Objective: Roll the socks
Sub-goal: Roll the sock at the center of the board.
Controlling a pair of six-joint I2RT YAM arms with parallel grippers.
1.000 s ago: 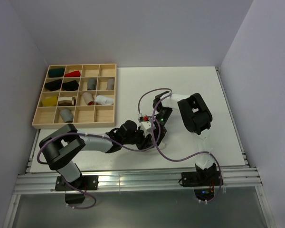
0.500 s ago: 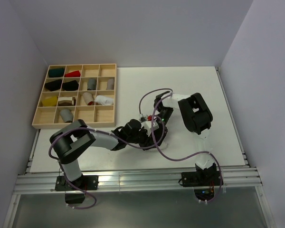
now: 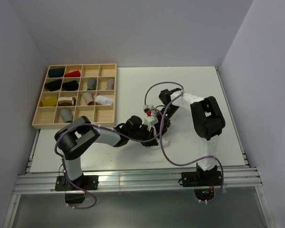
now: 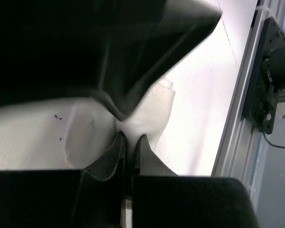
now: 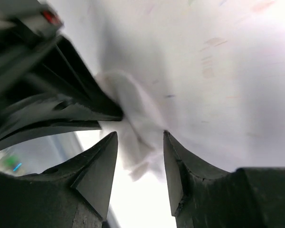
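The top camera looks down the table [image 3: 199,90]; both wrist cameras closely face the white sock [image 4: 152,107].

The left gripper [image 4: 130,138] had its fingers pinched nearly together; the right gripper [image 5: 140,137], meeting it tip to tip, stood spread.

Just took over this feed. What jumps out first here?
Both arms crowd together at mid-table over one white sock. The left hand is pinched shut on its fabric, while the right hand straddles the same cloth, standing open. At the table's far left sits a wooden divider tray holding small rolled bundles.
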